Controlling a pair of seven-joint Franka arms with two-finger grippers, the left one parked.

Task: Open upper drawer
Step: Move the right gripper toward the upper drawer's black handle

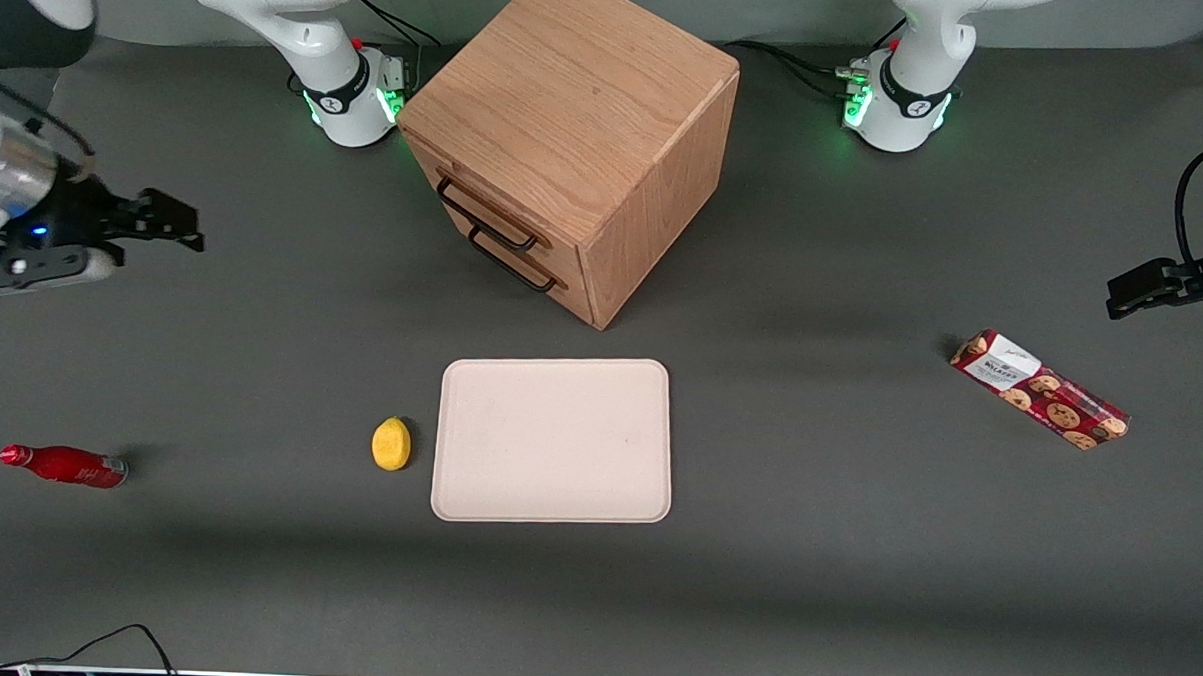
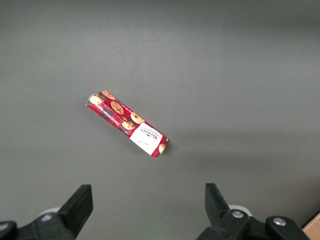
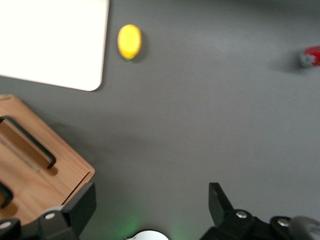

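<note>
1. Nearest the front cam: a red bottle [image 1: 65, 465] lying on its side toward the working arm's end of the table [image 1: 853, 587], a yellow lemon [image 1: 391, 444] just beside a pale tray [image 1: 554, 439], at the tray's 9 o'clock in the front view.
2. A red cookie pack [image 1: 1040, 389] lies flat toward the parked arm's end, well apart from the tray.
3. Farther from the cam than the tray, at its 12 o'clock: the wooden cabinet [image 1: 579, 127], turned at an angle.
4. The upper drawer [image 1: 476, 199] sits in the cabinet's front, above the lower drawer [image 1: 524, 265]; its black wire handle [image 1: 488, 215] shows no gap behind it, so prob. fully closed, though the angle is steep.
5. The gripper [image 1: 170, 225] hangs at approx. the cabinet's 9 o'clock, well apart from the handle, touching nothing; wrist cam shows its fingers [image 3: 82, 202] spread wide, released.
</note>
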